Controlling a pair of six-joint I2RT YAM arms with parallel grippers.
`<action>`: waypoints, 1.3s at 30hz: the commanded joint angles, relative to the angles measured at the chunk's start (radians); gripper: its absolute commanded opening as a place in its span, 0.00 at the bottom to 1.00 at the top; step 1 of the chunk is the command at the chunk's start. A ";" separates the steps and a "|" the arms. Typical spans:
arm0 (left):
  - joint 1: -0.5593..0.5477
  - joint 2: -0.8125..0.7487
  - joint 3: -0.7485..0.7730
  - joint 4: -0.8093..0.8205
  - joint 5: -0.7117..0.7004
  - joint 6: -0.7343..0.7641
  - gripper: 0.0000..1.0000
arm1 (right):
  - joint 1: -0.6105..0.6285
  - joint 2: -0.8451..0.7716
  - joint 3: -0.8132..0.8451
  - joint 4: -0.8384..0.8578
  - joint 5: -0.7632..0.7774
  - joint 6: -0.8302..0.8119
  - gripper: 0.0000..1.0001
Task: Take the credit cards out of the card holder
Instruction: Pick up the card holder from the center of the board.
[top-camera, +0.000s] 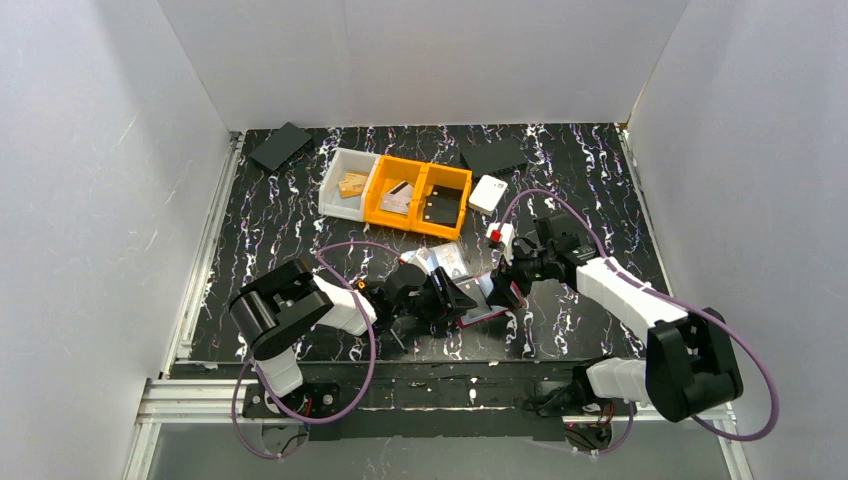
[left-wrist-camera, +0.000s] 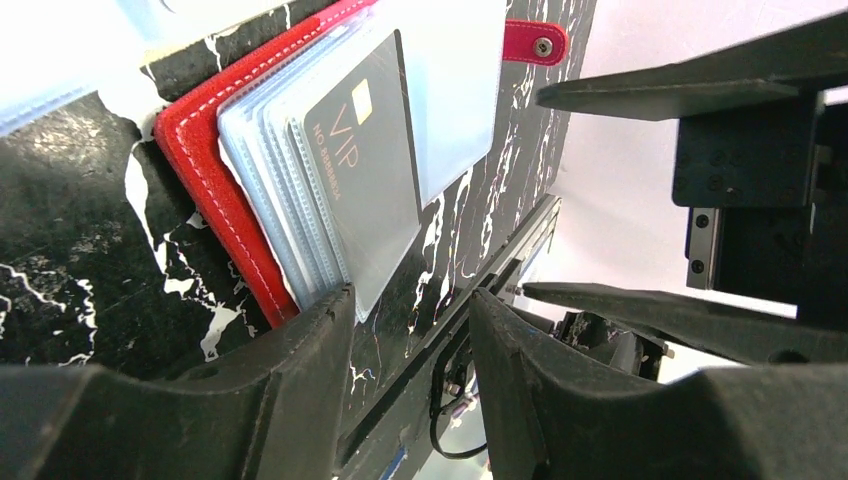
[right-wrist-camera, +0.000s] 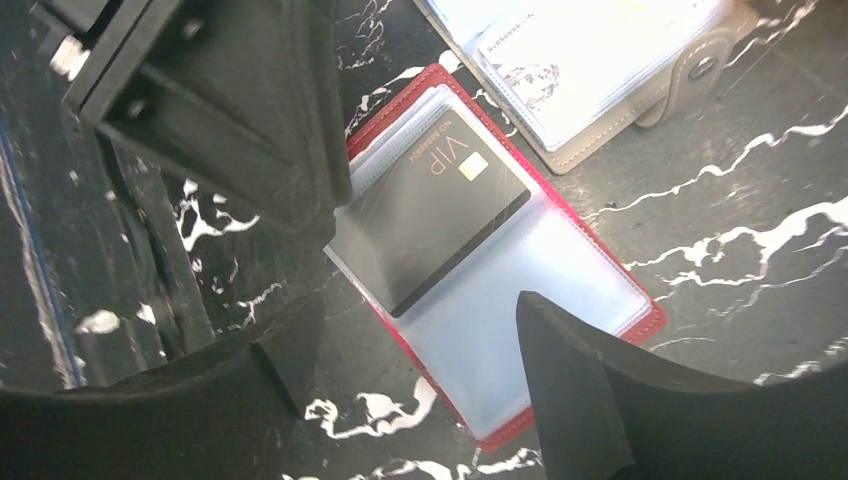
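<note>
Left wrist view: my left gripper stands open with nothing between its fingers, one finger right at the lower corner of the red card holder. My right gripper is likewise spread and empty, hanging just above the same holder, which lies opened flat on the table. A dark card marked VIP sits inside the top clear sleeve, so I judge that one not yet out. The facing sleeve looks empty; the sleeves stacked beneath the card I cannot read. Just beside lies a pale holder, also opened, with what looks like a light card in it. Neither gripper has a hold on anything, so by my reckoning at least the dark card, and likely more, is left to pull.
</note>
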 joint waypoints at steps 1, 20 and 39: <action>0.015 0.014 0.024 -0.001 0.001 0.009 0.45 | -0.003 -0.102 0.014 -0.092 -0.010 -0.258 0.82; 0.033 0.078 0.055 0.136 0.067 -0.011 0.46 | -0.018 -0.183 -0.095 -0.117 -0.034 -0.558 0.98; 0.060 -0.131 -0.102 0.120 -0.042 0.105 0.47 | 0.102 -0.150 -0.149 0.000 -0.044 -0.719 0.98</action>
